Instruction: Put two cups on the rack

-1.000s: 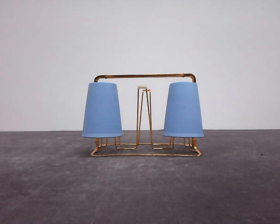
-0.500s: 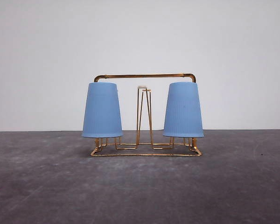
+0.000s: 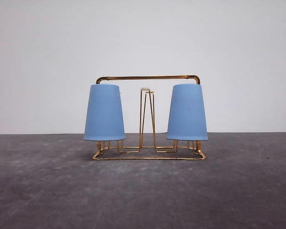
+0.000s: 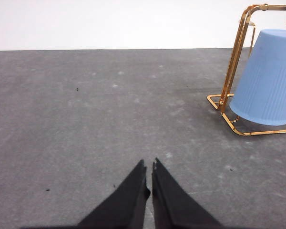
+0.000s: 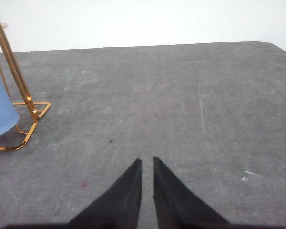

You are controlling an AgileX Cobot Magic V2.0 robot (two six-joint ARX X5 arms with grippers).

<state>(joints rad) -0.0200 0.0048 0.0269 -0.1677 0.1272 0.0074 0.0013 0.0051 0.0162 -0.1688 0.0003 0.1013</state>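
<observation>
Grey and mottled, the desk stretches to a plain white wall. Near its middle stands the gold wire rack, its arched handle running across the top and a pair of tall white-tipped prongs rising bare at the centre. Both light blue cups sit upside down on it: the left cup at the rack's left end, the right cup at its right end, their rims hanging just above the base wire. My left gripper has its fingers nearly together, holding nothing, well apart from the rack. My right gripper is likewise almost closed and empty over bare desk.
</observation>
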